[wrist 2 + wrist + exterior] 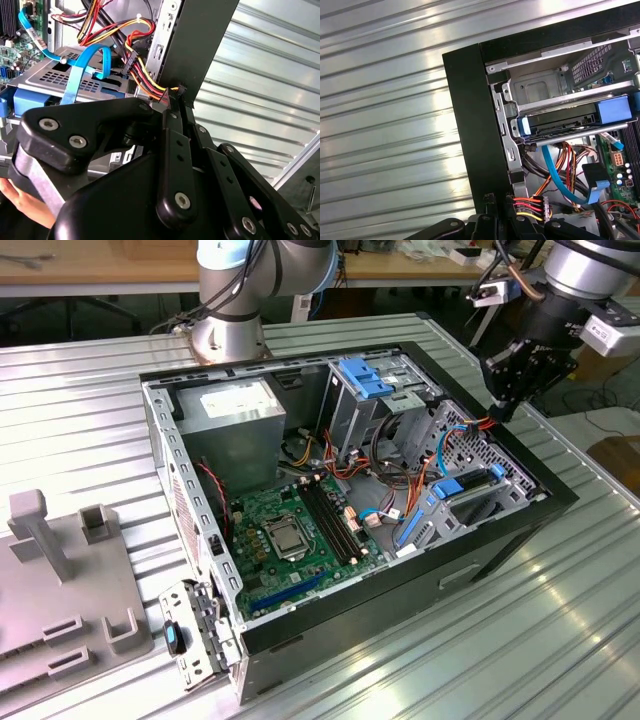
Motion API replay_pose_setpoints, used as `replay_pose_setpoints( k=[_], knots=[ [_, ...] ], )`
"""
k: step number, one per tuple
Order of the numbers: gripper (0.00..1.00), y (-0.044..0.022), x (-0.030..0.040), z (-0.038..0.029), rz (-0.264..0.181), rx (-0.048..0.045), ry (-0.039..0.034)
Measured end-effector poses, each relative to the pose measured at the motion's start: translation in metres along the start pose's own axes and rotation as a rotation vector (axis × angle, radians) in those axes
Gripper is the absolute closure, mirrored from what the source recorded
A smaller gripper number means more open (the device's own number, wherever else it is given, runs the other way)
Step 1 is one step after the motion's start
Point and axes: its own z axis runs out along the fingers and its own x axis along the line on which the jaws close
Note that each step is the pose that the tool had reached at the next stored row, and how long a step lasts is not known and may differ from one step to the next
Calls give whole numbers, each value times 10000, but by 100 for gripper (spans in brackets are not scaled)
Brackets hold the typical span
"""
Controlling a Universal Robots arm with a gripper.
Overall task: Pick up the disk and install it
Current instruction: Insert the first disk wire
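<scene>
The ribbed metal table [90,390] is carrying the open computer case [562,498]. Inside it, the disk [565,119] is sitting in the drive cage [560,99]. The gripper [500,405] is hovering clenched at the case's edge, with red-and-yellow wires [530,206] crowding its fingertips.

Exterior view overlooks the case [400,590]; wrist views peer past claw [500,408].
</scene>
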Motion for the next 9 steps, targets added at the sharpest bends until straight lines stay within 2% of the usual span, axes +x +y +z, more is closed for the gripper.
replay_pose_setpoints(
  k=[2, 5, 9],
  knots=[
    [84, 0, 0, -1, 1, 2, 0],
    [84, 2, 6, -64, -1, -9, 1],
    [84, 2, 7, -74, 22, -49, 7]
  ],
)
